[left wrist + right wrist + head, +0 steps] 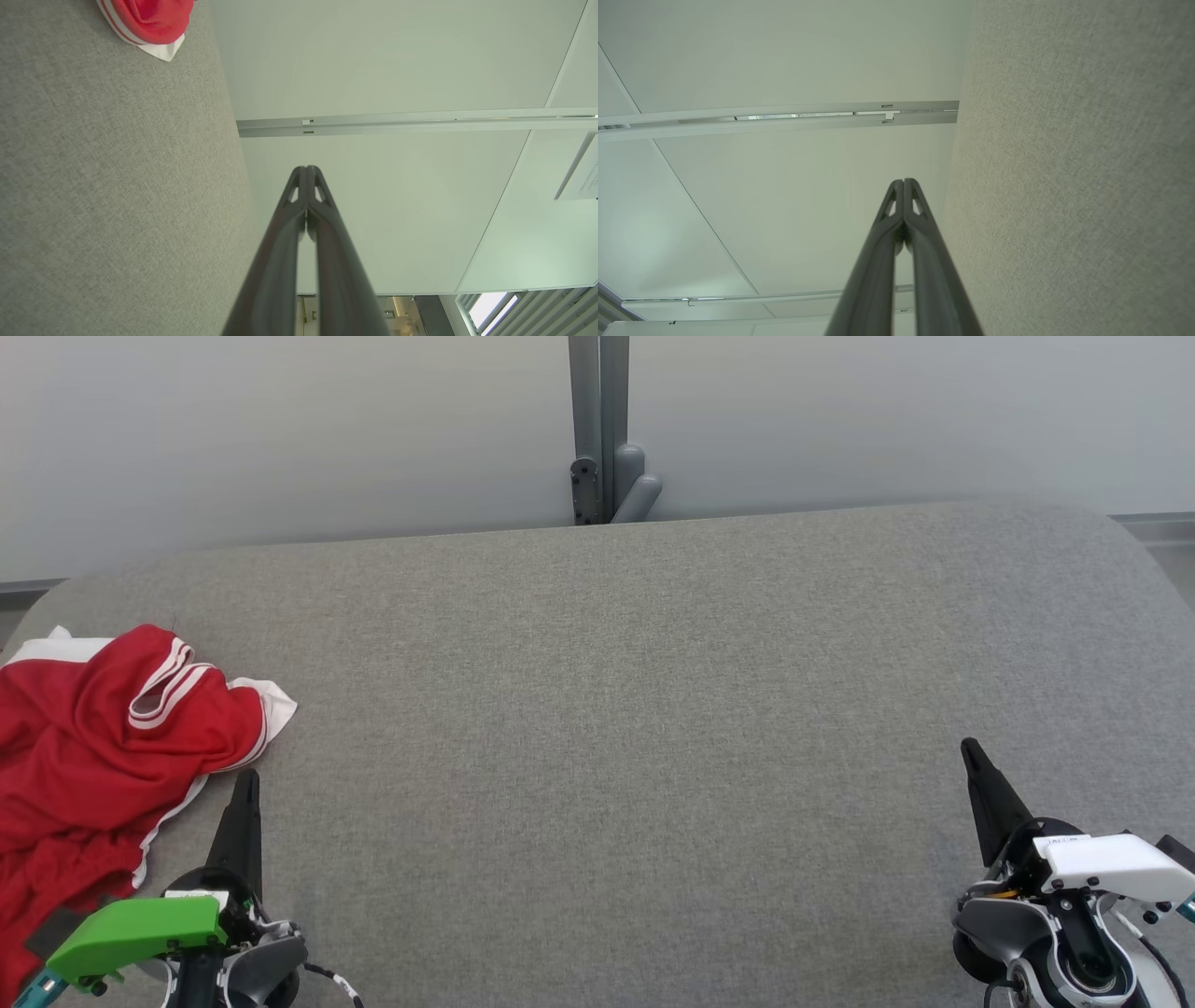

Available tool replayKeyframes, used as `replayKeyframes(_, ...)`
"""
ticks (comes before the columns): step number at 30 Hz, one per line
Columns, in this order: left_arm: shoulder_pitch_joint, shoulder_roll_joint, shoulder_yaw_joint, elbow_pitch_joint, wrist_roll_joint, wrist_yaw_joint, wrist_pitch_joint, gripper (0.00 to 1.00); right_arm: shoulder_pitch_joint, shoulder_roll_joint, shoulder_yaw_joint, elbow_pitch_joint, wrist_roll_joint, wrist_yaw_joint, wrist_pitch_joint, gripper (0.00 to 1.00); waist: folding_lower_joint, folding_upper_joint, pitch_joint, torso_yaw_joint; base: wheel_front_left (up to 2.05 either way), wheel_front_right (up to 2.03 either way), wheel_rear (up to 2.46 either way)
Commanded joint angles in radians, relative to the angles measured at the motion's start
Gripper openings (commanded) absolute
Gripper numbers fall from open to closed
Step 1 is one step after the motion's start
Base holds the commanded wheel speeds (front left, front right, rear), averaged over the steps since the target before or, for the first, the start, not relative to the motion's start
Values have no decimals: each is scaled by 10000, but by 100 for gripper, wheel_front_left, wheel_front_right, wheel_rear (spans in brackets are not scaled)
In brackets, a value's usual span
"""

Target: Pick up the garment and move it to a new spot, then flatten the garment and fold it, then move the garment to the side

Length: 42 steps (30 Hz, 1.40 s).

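In the head view, you see the red garment point(103, 756) lying crumpled at the far left of the grey padded table point(607, 709), and it runs out of the picture at the left edge. The left gripper point(248, 777) is just beside its white hem, and the right gripper point(969, 747) is well apart, at the other side. In the left wrist view, the left gripper point(306, 169) has its fingers pressed together and holds nothing; a corner of the garment point(154, 18) shows at the top. In the right wrist view, the right gripper point(903, 182) is pressed together and empty too. If you reach in with the fingers together, I think they will only push the cloth. A pinch on one loose layer may drag the garment off the left edge.
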Motion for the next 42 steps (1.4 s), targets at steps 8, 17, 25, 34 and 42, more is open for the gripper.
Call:
replayKeyframes(8, -183, 15, 9, 2, 60, -46, -15, 0, -53, -52, 9, 14, 74, 5, 14, 0, -1, 104, 0, 0, 0, 0, 0)
replayKeyframes(17, 256, -56, -105, 270, 31, 13, -93, 100, 262, 78, 78, 207, -24, -2, -100, 100, -1, 2, 0, 1, 0, 0, 0)
replayKeyframes(25, 347, -47, -410, 177, 326, 9, -503, 100, 466, 64, 212, -133, -517, -1, -512, 100, -1, 9, 2, 4, 0, 0, 0)
replayKeyframes(34, 391, -38, -591, -7, 1531, 70, -915, 100, 603, 50, 350, -720, -2895, -1, -928, 100, -1, 16, 14, 9, 0, 0, 0)
replayKeyframes(42, 412, -30, -777, -144, 3182, 67, -1206, 100, 727, 40, 500, -1243, -5055, 0, -1226, 100, -1, 22, 8, 26, 0, 0, 0)
